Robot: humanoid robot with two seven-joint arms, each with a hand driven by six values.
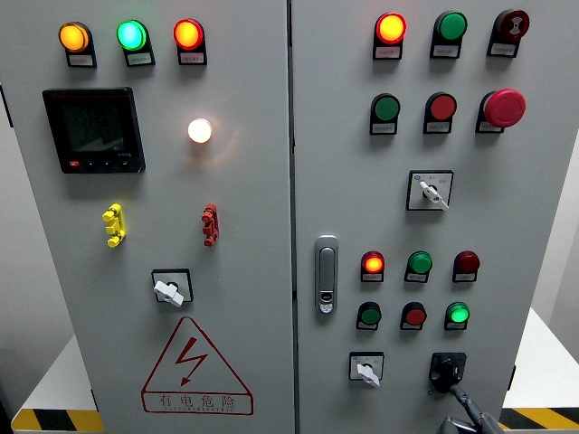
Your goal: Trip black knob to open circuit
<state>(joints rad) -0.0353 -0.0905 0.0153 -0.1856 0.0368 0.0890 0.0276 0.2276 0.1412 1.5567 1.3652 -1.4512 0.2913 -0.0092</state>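
- Right hand [470, 418] enters at 5 o'clock, one finger [459, 395] on or just under the black knob [447, 369]; can't tell whether the fingers clamp it.
- Black knob sits at 5 o'clock on the right door [534, 226].
- Progress: contact looks made, trip not confirmed; the turn is probably still left.
- White selector [366, 371] at knob's 9 o'clock, lit green lamp [458, 314] at 12.
- Containers: none visible; cabinet closed, latch [326, 274] shut.

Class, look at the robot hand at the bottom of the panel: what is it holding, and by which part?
The right hand reaches the black knob from below; a firm grip cannot be told.
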